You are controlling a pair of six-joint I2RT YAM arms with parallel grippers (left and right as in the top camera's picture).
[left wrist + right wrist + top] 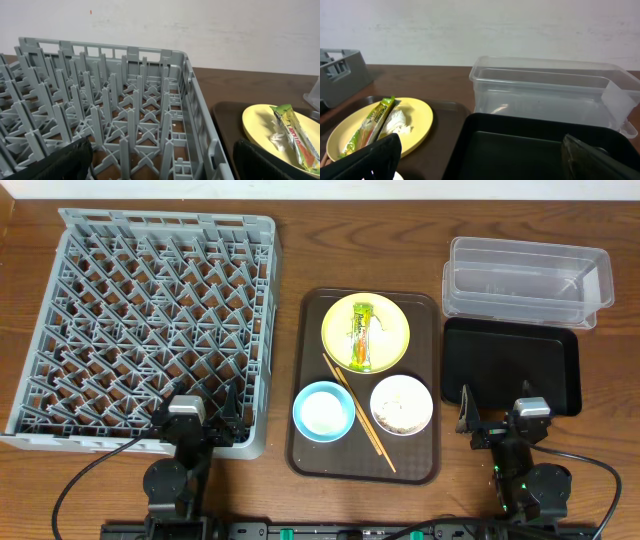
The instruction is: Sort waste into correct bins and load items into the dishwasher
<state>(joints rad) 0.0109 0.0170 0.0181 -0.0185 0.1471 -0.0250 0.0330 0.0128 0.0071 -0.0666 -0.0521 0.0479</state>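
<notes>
Black left arm (170, 480) and right arm (535, 485), each with a grey wrist block (185, 408) and looping black cable (75, 485).

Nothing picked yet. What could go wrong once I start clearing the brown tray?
1. The crumpled white tissue touches the long green-and-orange snack wrapper on the round yellow plate; pinching one may drag the other into the wrong bin.
2. The thin wooden chopsticks lie flat between the light blue bowl and the white bowl; a grasp could slip or nudge either.
3. Rice-like scraps sit loose in that white bowl; tilting it early could spill them.
</notes>
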